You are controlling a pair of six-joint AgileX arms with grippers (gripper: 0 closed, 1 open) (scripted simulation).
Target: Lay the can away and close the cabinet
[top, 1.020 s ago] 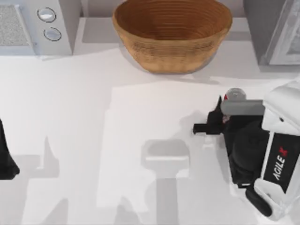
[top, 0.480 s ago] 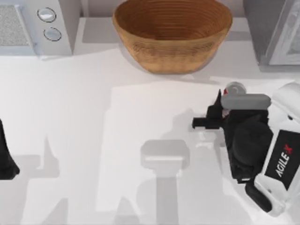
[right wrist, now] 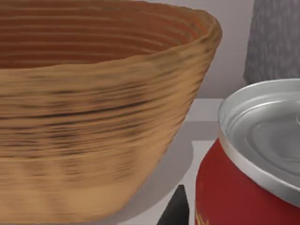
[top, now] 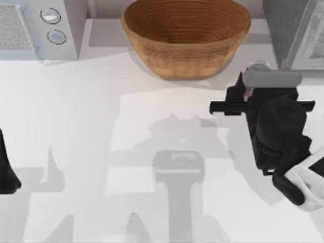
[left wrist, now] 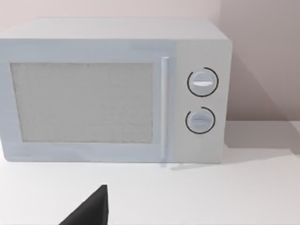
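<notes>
Since 1 s ago: right gripper [top: 246,96] with the can [top: 257,67] has travelled toward 12 o'clock, nearing the cabinet [top: 293,30] | can upright, long axis vertical, silver top up, at 3 o'clock of the woven bowl [top: 186,35] | right claw clenched on the can | left arm [top: 7,172] parked at 9 o'clock.

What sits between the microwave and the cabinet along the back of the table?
In the top view, the woven bowl stands between the microwave and the cabinet.
</notes>
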